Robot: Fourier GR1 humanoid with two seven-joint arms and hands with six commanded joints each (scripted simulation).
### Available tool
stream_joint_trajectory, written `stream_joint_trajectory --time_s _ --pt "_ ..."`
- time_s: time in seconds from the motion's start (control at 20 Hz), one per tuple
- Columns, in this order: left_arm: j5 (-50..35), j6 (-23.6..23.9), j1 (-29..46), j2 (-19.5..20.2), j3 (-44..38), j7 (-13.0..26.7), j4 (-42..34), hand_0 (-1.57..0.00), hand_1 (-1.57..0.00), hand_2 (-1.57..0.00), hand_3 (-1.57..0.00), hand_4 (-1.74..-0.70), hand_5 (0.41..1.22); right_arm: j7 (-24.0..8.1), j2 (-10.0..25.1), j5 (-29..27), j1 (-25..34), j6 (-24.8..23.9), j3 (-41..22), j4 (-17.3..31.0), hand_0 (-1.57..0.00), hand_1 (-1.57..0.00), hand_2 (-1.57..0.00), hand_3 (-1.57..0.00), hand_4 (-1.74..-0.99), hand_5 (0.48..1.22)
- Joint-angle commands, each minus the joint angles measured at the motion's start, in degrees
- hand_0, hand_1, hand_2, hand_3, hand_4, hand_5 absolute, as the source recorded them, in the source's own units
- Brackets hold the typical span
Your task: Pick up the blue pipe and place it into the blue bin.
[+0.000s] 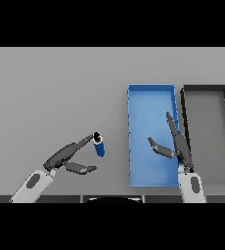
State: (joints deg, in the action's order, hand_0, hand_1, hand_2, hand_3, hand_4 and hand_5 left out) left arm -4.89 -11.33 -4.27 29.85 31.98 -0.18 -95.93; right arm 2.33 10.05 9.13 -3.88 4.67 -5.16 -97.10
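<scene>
A short blue pipe [100, 145] with a dark open end stands on the grey table, just left of the blue bin [144, 110]. My left hand [61, 157] comes in from the lower left, open. Its straight fingers [84, 141] reach the pipe's top end, and its thumb [82, 169] spreads out below, apart from the pipe. My right hand [182, 150] hovers over the right side of the blue bin, open, with fingers pointing away from me and the thumb stretched left. It holds nothing. The bin's floor shows bare.
A dark grey bin [208, 128] stands directly right of the blue bin, almost touching it. Both bins run lengthwise away from me. The grey table [51, 88] stretches to the left and far side.
</scene>
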Motion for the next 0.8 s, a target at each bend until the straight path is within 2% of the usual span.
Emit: stream_joint_trajectory --time_s 0.0,0.2,0.4,0.5,0.6,0.75 --pt "0.91 0.48 -1.16 -1.62 0.57 0.06 1.42 0.00 0.00 0.00 0.00 -1.15 0.486 0.13 -0.13 -0.29 -0.58 0.14 -0.06 -0.62 0.00 0.00 0.00 0.00 -1.211 0.560" --pt "1.56 1.99 -4.04 -6.76 0.81 0.58 6.71 0.00 0.00 0.00 0.00 -1.13 0.487 0.64 -0.89 -0.19 -0.15 -0.05 -0.28 0.17 0.00 0.00 0.00 0.00 -1.205 0.554" --pt "1.79 2.98 -5.05 -10.98 0.78 -1.18 12.01 0.00 0.00 0.00 0.00 -1.14 0.497 1.08 -0.70 -0.50 -0.39 0.07 0.06 0.38 0.00 0.00 0.00 0.00 -1.202 0.549" --pt "4.02 4.21 -6.25 -11.79 0.90 -3.08 14.76 0.00 0.00 0.00 0.00 -1.10 0.497 2.09 -0.55 -0.90 -1.19 0.37 0.19 -0.03 0.00 0.00 0.00 0.00 -1.200 0.547" --pt "3.93 4.44 -6.96 -13.64 1.10 -4.43 15.84 0.00 0.00 -0.02 0.00 -1.10 0.517 1.00 -0.19 -0.37 -0.77 0.31 0.11 0.06 0.00 0.00 0.00 0.00 -1.195 0.548" --pt "0.66 3.02 -7.35 -16.71 0.19 -5.13 18.35 0.00 -0.04 -0.17 -0.11 -1.18 0.601 1.26 -0.19 0.35 -0.42 -0.14 0.12 1.04 0.00 0.00 0.00 0.00 -1.186 0.554"
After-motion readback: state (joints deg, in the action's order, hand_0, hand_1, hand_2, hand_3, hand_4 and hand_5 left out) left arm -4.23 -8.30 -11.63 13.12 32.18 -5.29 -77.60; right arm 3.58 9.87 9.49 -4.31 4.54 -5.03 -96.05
